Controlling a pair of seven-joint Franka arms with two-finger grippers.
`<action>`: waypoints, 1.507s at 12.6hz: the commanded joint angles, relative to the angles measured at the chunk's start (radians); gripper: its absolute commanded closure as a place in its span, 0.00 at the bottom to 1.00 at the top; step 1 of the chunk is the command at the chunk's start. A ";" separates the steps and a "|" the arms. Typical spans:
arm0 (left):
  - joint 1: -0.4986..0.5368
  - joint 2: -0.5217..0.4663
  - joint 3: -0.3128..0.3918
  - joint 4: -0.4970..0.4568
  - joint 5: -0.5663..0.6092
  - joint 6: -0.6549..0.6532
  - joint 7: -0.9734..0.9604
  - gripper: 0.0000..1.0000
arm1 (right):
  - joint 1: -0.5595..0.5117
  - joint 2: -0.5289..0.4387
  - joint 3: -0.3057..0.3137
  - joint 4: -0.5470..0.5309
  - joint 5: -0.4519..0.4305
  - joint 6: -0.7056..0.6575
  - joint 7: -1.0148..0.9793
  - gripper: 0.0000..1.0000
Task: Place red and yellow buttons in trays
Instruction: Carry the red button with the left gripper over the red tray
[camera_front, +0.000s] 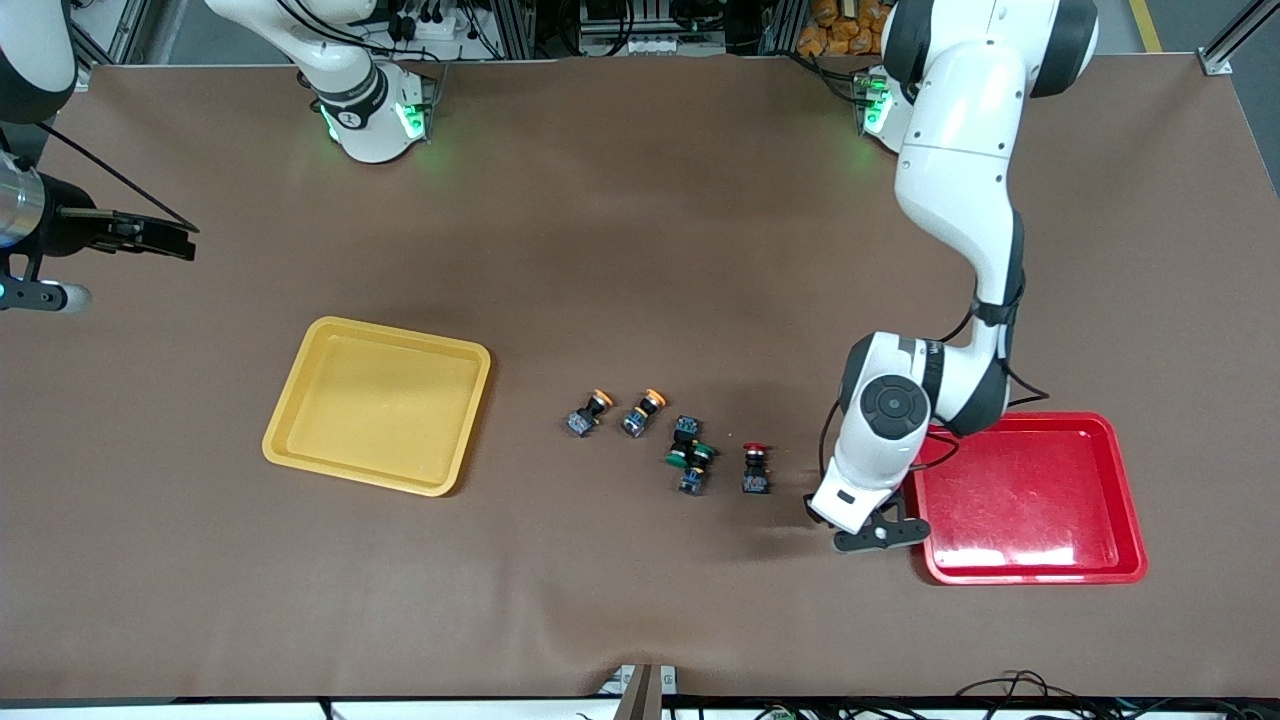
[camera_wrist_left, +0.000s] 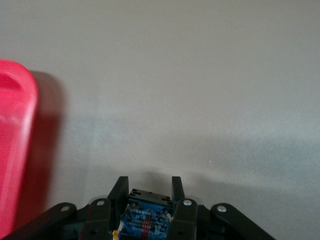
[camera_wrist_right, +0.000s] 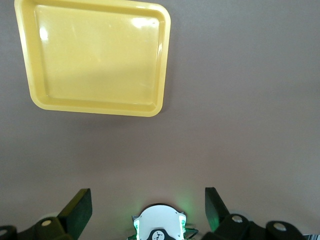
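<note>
Both trays, yellow (camera_front: 377, 403) and red (camera_front: 1030, 497), are empty: the left gripper (camera_front: 868, 528), just beside the red tray's 9 o'clock edge, clenches one button (camera_wrist_left: 146, 219), five buttons (camera_front: 640, 411) lie between the trays, and the right gripper (camera_wrist_right: 147, 206) waits, spread.

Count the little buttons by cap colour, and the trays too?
Orange-yellow buttons: 2
Green buttons: 2
Red button: 1
Held button in left pincer, cap hidden: 1
Yellow tray: 1
Red tray: 1
Total: 8
</note>
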 joint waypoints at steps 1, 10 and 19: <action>-0.002 -0.043 0.026 -0.013 0.018 -0.029 -0.022 1.00 | 0.017 0.008 -0.024 0.017 0.017 -0.010 0.007 0.00; 0.194 -0.032 0.004 -0.013 -0.043 -0.058 0.232 1.00 | 0.036 0.022 -0.066 0.015 0.028 -0.013 0.007 0.00; 0.228 0.002 -0.009 -0.018 -0.046 -0.056 0.314 0.96 | 0.036 0.022 -0.066 0.017 0.035 -0.012 0.007 0.00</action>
